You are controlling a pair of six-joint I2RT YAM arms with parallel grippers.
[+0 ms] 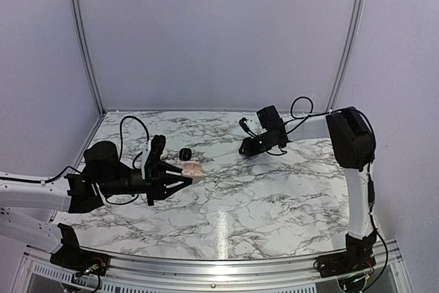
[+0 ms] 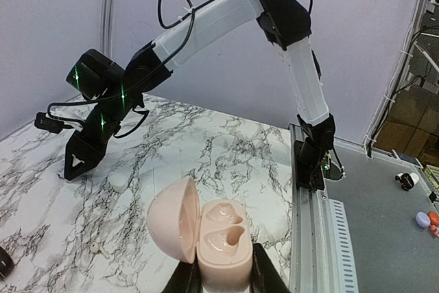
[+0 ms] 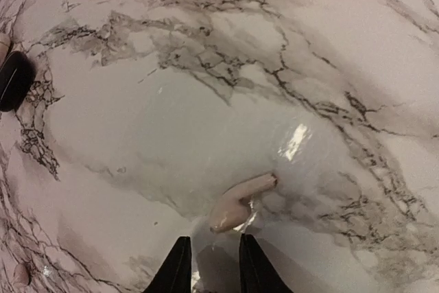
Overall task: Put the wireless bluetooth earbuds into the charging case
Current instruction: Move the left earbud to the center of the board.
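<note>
— Pincers first: our left pincer [image 2: 221, 274] is clamped on the charging case [image 2: 223, 241], pinching its base from both sides and holding it up off the tabletop [image 1: 274, 204].

— And we see that case wide open, lid [image 2: 175, 219] swung back to the left, both moulded pockets showing, pale pink all over.

— Over to our right arm! It reaches across the far side of the marble, right pincer [image 3: 211, 255] nose-down close to the surface.

— Its fingers [image 3: 180, 269] are spread only slightly, with a narrow gap between them.

— And the earbud [image 3: 241, 198]?

— It lies flat on the tabletop just ahead of those fingertips rather than between them. It is pale pink like the case, with its stem pointing up and to the right in the wrist view. Whether a fingertip touches it, we cannot tell.

— So bud and case are well apart: the bud on the far side, right of centre, and the case in our left pincer over on the left.

— Also down there, a black case [image 1: 185, 154] rests on the tabletop just beyond the pink one. From the left wrist we pick out a small pale bit [image 2: 95, 247] on the marble, too small to name.
</note>
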